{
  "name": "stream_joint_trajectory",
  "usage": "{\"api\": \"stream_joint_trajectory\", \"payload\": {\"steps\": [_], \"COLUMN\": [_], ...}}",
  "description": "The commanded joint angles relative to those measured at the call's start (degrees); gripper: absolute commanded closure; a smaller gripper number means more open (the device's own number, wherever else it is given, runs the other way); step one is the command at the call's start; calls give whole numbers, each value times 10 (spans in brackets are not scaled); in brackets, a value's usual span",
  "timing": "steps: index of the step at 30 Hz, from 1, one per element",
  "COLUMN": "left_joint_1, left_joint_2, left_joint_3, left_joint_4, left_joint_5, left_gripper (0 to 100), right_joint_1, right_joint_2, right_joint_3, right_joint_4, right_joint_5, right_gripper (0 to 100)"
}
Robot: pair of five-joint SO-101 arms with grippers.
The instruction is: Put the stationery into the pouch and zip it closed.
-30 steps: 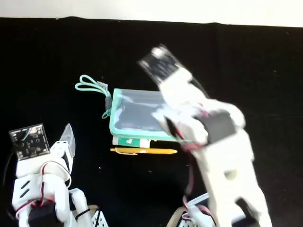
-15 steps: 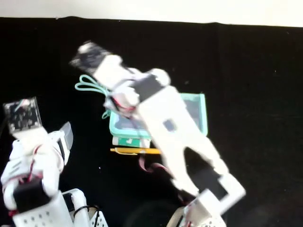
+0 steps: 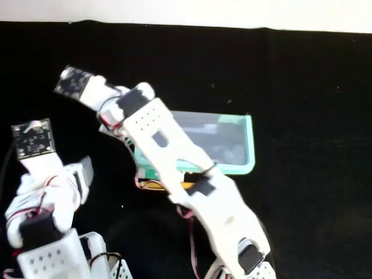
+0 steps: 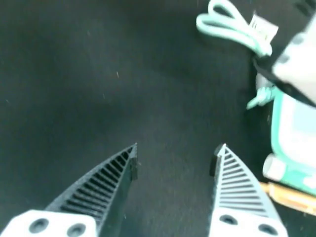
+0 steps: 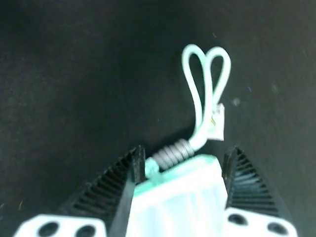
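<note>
A clear pouch (image 3: 232, 145) with a teal rim lies flat mid-table. Its teal cord loop (image 5: 205, 84) trails off its left end. My right arm (image 3: 157, 133) stretches across the pouch to that end. My right gripper (image 5: 185, 153) is open, with the pouch's corner (image 5: 182, 197) and the coiled cord base (image 5: 173, 154) between its fingers. A yellow pen (image 3: 148, 185) and a white stationery piece (image 4: 274, 168) lie along the pouch's near edge, partly under the right arm. My left gripper (image 4: 177, 150) hangs open over bare cloth, left of the pouch (image 4: 291, 133).
Black cloth covers the table (image 3: 314, 87); a pale wall runs along its far edge. Open cloth lies to the right of the pouch and behind it. The right arm (image 4: 296, 64) looms beside the cord loop (image 4: 232, 24).
The right arm has swung left across the pouch, from its right part to its left end at the cord. The left arm has shifted slightly and turned.
</note>
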Motion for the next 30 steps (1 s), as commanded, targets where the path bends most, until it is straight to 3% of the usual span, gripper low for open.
{"api": "stream_joint_trajectory", "payload": {"steps": [1,9,21,30], "left_joint_1": [-5,-5,-5,-5], "left_joint_2": [-2,-2,-2,-2], "left_joint_3": [6,7,38,77], "left_joint_4": [-2,-10,-10,-53], "left_joint_5": [-6,-6,-7,-7], "left_gripper": [741,741,741,741], "right_joint_1": [-15,-6,43,48], "right_joint_2": [48,145,202,286], "right_joint_3": [-90,-186,-185,-185], "right_joint_4": [-12,-59,-192,-285], "right_joint_5": [28,62,62,62], "right_gripper": [737,737,737,738]}}
